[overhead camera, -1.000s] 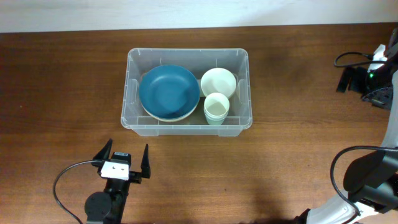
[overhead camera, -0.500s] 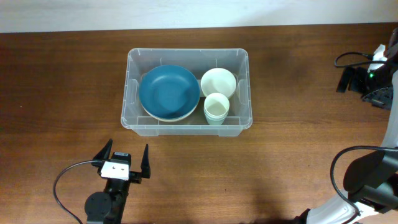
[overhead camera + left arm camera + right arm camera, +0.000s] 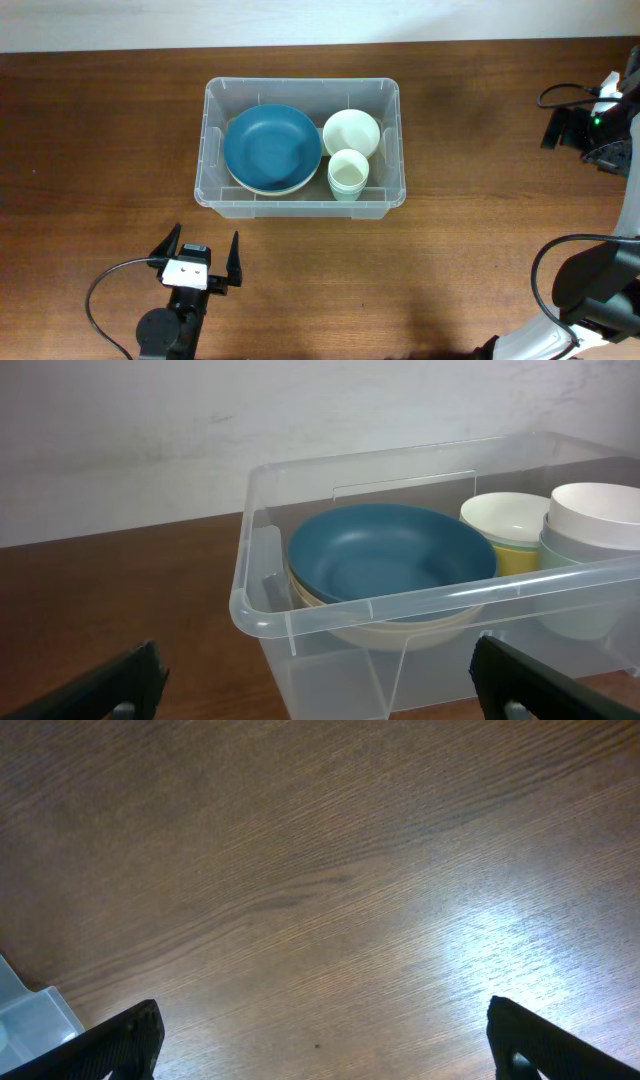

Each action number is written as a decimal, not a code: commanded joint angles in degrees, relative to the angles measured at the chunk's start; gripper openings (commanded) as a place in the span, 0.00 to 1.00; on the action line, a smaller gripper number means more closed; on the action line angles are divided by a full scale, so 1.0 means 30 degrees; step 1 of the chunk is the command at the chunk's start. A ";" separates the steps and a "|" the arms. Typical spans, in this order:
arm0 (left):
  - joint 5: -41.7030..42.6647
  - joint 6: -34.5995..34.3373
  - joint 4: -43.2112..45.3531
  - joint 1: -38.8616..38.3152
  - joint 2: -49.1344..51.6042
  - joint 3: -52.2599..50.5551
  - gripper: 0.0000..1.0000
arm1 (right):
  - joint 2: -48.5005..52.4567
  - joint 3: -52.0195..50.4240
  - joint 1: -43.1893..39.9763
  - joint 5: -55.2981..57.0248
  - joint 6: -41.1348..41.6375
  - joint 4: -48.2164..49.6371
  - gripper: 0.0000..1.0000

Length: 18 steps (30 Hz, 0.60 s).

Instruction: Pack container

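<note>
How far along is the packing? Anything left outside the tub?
Looks mostly done: the blue bowl, small cream bowl and stacked cups sit inside the container. Nothing is in hand: left hand and right hand are open, empty, clear of it. No loose dishes show on the table, so little seems left.

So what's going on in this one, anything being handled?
Nothing is being handled right now. The container sits mid-table holding a blue bowl stacked on paler ones, a cream bowl and a pale green cup. The left gripper is open and empty, on the near side of the container and facing it. The right gripper is open over the bare table.
</note>
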 commanded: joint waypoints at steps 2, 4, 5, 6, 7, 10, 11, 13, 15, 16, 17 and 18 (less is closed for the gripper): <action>-0.0270 -0.0248 -0.0153 0.0131 -0.0153 -0.0051 0.99 | 0.0066 -0.0066 -0.0051 -0.0036 0.0138 0.0015 0.99; -0.0270 -0.0248 -0.0153 0.0131 -0.0153 -0.0051 1.00 | 0.0138 -0.0066 -0.0036 -0.0036 0.0138 0.0015 0.99; -0.0270 -0.0248 -0.0153 0.0131 -0.0153 -0.0051 1.00 | 0.0138 -0.0066 -0.0036 -0.0044 0.0138 0.0015 0.99; -0.0270 -0.0248 -0.0153 0.0131 -0.0153 -0.0051 1.00 | 0.0138 -0.0066 -0.0036 -0.0044 0.0138 0.0015 0.99; -0.0270 -0.0248 -0.0153 0.0131 -0.0153 -0.0051 1.00 | 0.0131 -0.0066 -0.0029 -0.0044 0.0138 0.0015 0.99; -0.0270 -0.0248 -0.0153 0.0131 -0.0153 -0.0051 1.00 | -0.0379 -0.0066 -0.0044 -0.0044 0.0138 0.0015 0.99; -0.0270 -0.0248 -0.0153 0.0131 -0.0153 -0.0051 1.00 | -0.0780 -0.0066 -0.0051 -0.0036 0.0138 0.0015 0.99; -0.0270 -0.0248 -0.0153 0.0131 -0.0153 -0.0051 1.00 | -0.1676 -0.0066 -0.0029 -0.0044 0.0138 0.0015 0.99; -0.0270 -0.0248 -0.0153 0.0131 -0.0153 -0.0051 1.00 | -0.2718 -0.0066 -0.0015 -0.0044 0.0138 0.0015 0.99; -0.0270 -0.0248 -0.0153 0.0131 -0.0153 -0.0051 1.00 | -0.3359 -0.0066 -0.0015 -0.0044 0.0138 0.0015 0.99; -0.0270 -0.0248 -0.0153 0.0131 -0.0153 -0.0051 1.00 | -0.3912 -0.0066 -0.0015 -0.0044 0.0138 0.0015 0.99; -0.0270 -0.0248 -0.0153 0.0131 -0.0153 -0.0051 1.00 | -0.4663 -0.0066 -0.0007 -0.0044 0.0138 0.0015 0.99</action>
